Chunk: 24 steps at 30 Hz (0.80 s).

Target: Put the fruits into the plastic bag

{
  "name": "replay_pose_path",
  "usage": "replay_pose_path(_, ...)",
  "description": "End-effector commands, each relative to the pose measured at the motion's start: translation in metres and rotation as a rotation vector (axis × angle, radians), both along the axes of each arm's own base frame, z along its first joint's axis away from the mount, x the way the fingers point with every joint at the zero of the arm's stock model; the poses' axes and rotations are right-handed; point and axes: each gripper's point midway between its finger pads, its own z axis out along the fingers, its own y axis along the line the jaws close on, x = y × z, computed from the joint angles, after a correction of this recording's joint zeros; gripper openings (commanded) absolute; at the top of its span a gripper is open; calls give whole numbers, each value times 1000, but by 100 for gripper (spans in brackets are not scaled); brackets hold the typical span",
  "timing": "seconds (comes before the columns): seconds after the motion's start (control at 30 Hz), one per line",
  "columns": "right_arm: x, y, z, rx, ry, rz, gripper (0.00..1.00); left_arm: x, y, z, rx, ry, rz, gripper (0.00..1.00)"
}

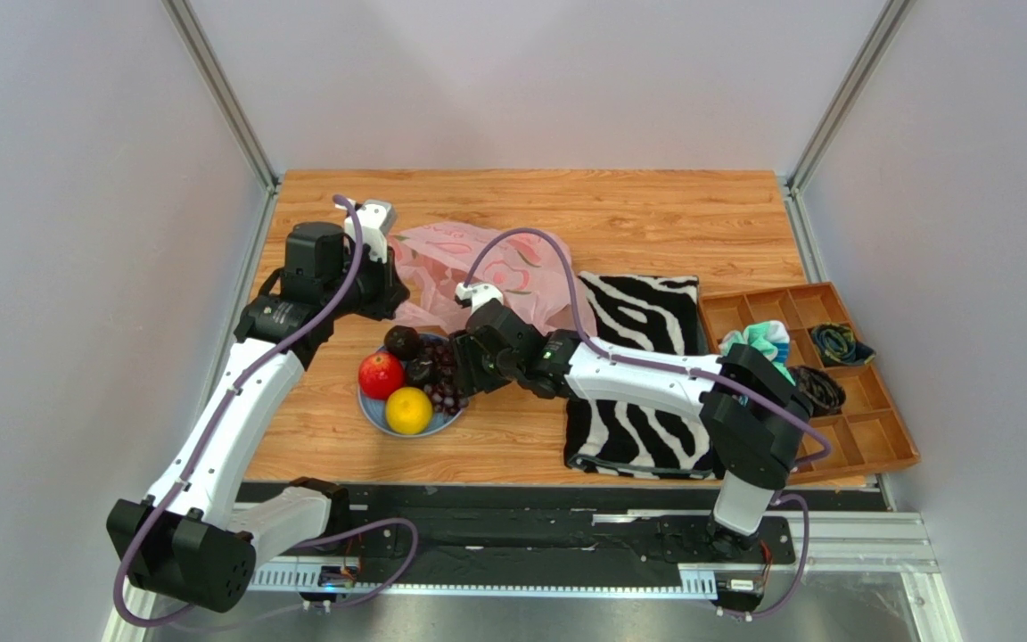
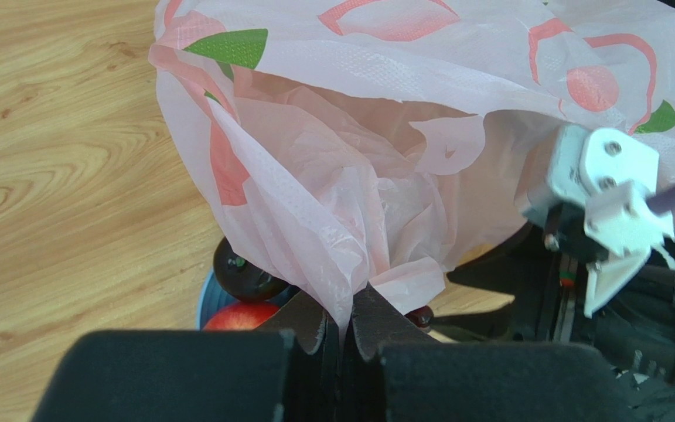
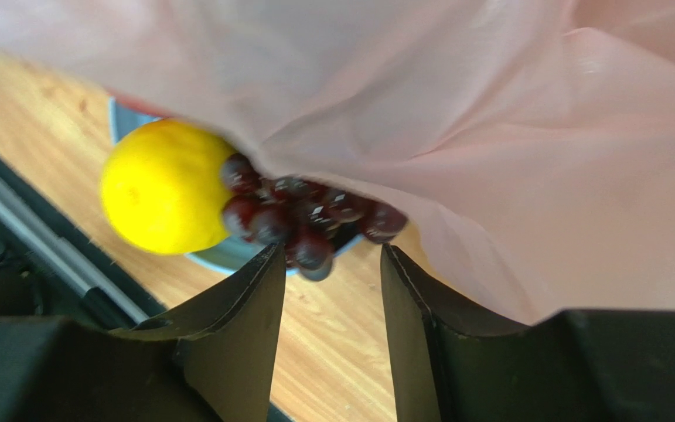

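Over wooden table [image 1: 640, 214], left claw [image 2: 341, 330] pinches plastic bag [image 2: 385, 132]; right claw [image 3: 328, 290] gapes.

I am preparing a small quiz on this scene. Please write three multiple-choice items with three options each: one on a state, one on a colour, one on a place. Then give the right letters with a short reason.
1. How does the left gripper stand toward the plastic bag?
A. shut on its plastic
B. open above it
C. far from it

2. Which colours has the striped cloth?
A. red and green
B. black and white
C. blue and yellow

3. Where does the yellow citrus lie?
A. in the bag
B. on the cloth
C. on the blue plate

Answers:
1 A, the left wrist view shows the jaws closed on plastic.
2 B, zebra stripes show in the top view.
3 C, it rests beside the red apple on the plate.
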Motion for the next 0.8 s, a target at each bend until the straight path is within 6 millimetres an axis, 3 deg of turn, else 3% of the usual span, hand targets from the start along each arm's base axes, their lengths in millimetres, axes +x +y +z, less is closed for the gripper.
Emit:
replay_pose_path(0.0,18,0,6,3,-25,-60,47,4,-1,11,-16,-25,-1,0)
replay_pose_path(0.77,31,13,-3,22,-33,-45,39,4,-1,8,-14,-15,-3,0)
